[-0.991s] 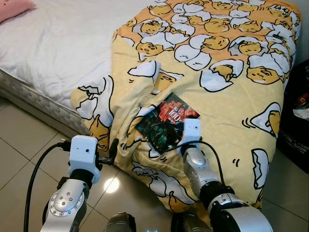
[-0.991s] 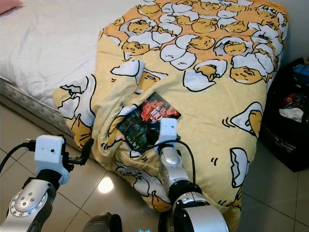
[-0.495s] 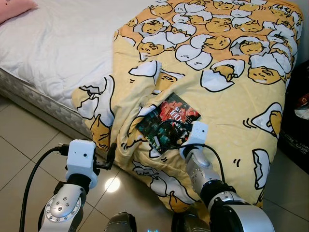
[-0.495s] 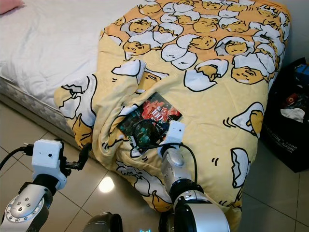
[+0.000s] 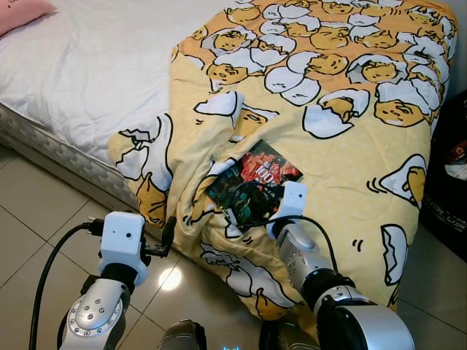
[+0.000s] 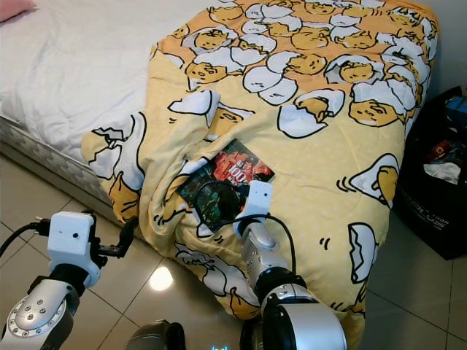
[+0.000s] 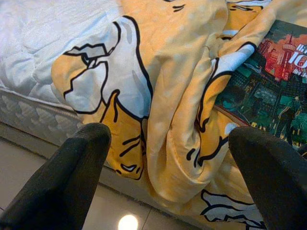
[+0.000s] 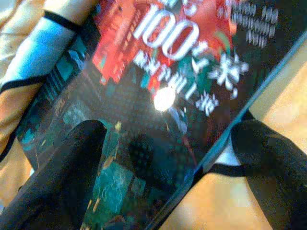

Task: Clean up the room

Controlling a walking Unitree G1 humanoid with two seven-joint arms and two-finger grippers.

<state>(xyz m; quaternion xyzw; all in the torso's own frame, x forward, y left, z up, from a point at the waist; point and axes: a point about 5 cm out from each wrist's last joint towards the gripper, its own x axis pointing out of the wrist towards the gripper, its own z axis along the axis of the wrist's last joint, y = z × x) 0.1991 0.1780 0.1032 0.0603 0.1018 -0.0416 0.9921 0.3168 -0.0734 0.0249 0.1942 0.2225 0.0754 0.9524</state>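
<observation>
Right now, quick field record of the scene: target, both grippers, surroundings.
target: book with a dark red and teal cover, lying flat on the blanket
support: yellow egg-print blanket draped over the bed's corner down to the floor
right gripper: open, fingers spread across the book's near edge, one on the cover, one on the blanket
left gripper: open, off the bed edge above the tile floor, holding nothing
bed: white mattress bare beside the blanket
other: black bag on the floor by the robot's right

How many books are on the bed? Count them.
1: the book lies on the blanket near the bed's foot edge, right end effector over it. Folds may hide others.
</observation>
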